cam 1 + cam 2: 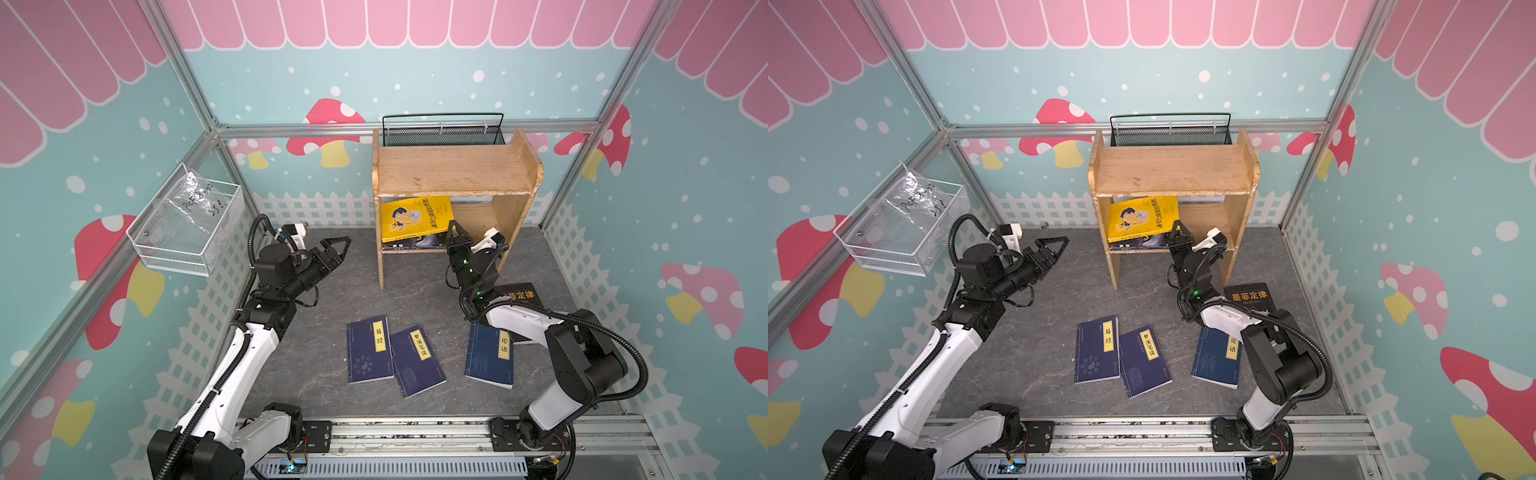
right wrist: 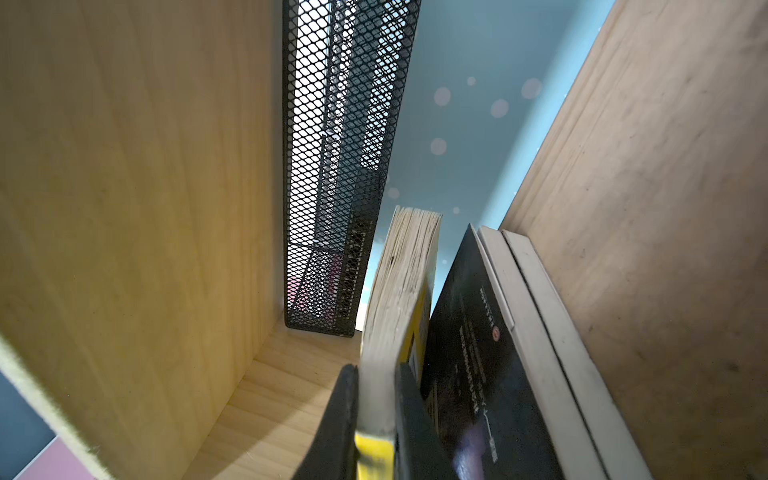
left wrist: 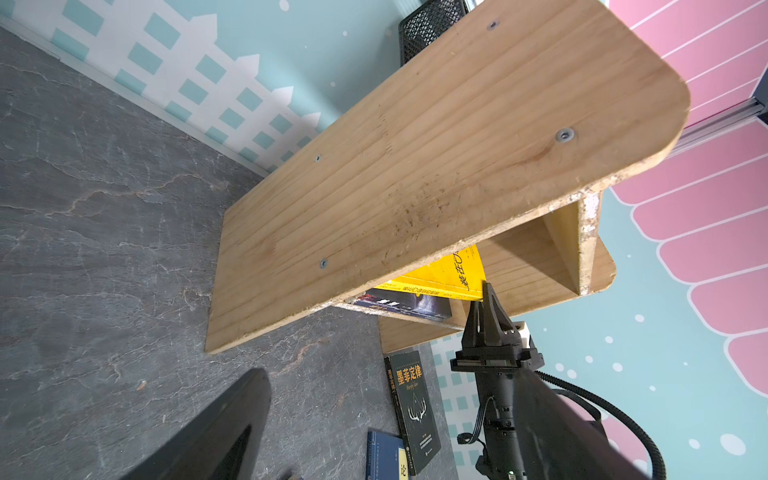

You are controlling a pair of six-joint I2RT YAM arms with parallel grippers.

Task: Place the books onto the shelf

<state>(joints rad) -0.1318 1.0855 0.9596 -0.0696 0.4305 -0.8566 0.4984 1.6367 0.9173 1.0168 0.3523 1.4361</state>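
right tool (image 1: 452,227) pinching the near-right edge of the yellow book (image 1: 415,218), which sits inside the shelf (image 1: 511,216) lower tier, tilted on top of dark books (image 1: 409,244), hard by the left panel. Long axis runs across the tier, leftward from the tool. Top board close above; right half of tier free. left tool (image 1: 338,245) spread, idle left of shelf. Three navy books (image 1: 415,361) and black book (image 1: 521,295) on bench (image 1: 316,332)

Robot lab cell w/ kid-room decor: alu frame (image 1: 291,129), mushroom wall prints (image 1: 332,110), mounting rail (image 1: 415,436).
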